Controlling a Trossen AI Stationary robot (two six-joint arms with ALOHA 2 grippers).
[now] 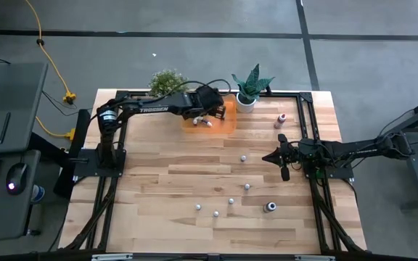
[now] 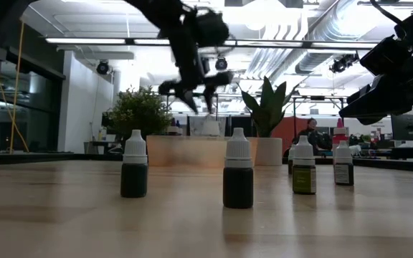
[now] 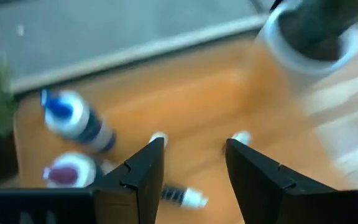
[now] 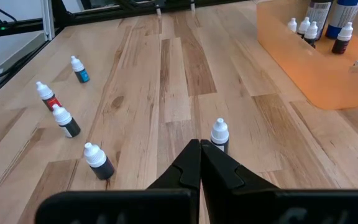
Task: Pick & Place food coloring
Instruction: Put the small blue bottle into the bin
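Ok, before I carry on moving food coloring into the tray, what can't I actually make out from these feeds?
- Tray contents: in the high view the left gripper covers much of the orange tray, so no bottle count.
- Left wrist view: motion blur smears the bottles; labels unreadable.
- Low view: the orange tray is seen side-on, its inside hidden.
- Right wrist view: tray bottles cut off by the frame edge.
- Loose table bottles: too small in the high view to tell colors.

Wide open wood across the left half of the surface (image 1: 158, 174). Loose food coloring bottles (image 1: 231, 201) dot the front right. At the back, two potted plants (image 1: 251, 88) flank the orange tray (image 1: 227, 116), crowding the left gripper (image 1: 210, 114) hanging spread above it.
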